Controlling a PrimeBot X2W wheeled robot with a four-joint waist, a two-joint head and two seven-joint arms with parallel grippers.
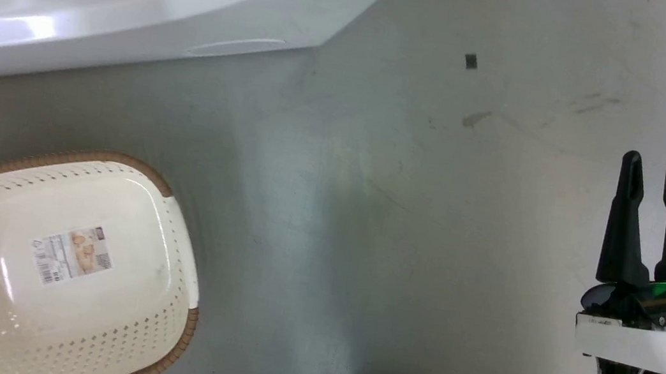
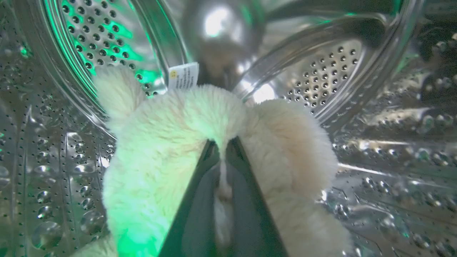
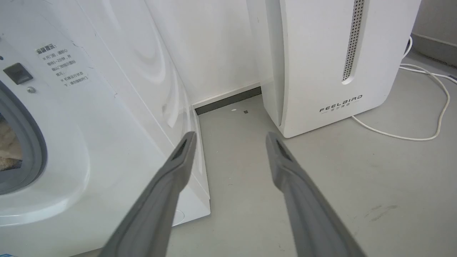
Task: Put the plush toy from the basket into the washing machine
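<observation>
Clearly the fluffy beige-cream plush toy is inside the washing machine: the left wrist view looks into the shiny perforated steel drum, and the toy hangs there from the left gripper. Its two dark fingers are nearly together, pinching a thin fold of fur at the middle of the body. The bulk drapes down on both sides of them, and a floppy limb and the small white sewn tag point toward the far end of the drum.

In the head view, the cream-white perforated plastic basket with its brown woven-look rim stands on the grey floor at near left. It holds nothing but the label sticker on its bottom. The right gripper hangs at near right, well apart from the basket, fingers parted and empty. Beyond it stand the large white front-loading washing machine on the left and a tall white appliance on the right.

The toy looks light, soft and wholly limp, so it should drop and settle without harm once let go. Its long pile can cling to the finger pads. A pinch on a thick fold of the body is the surest hold, since a limb would stretch and swing.
</observation>
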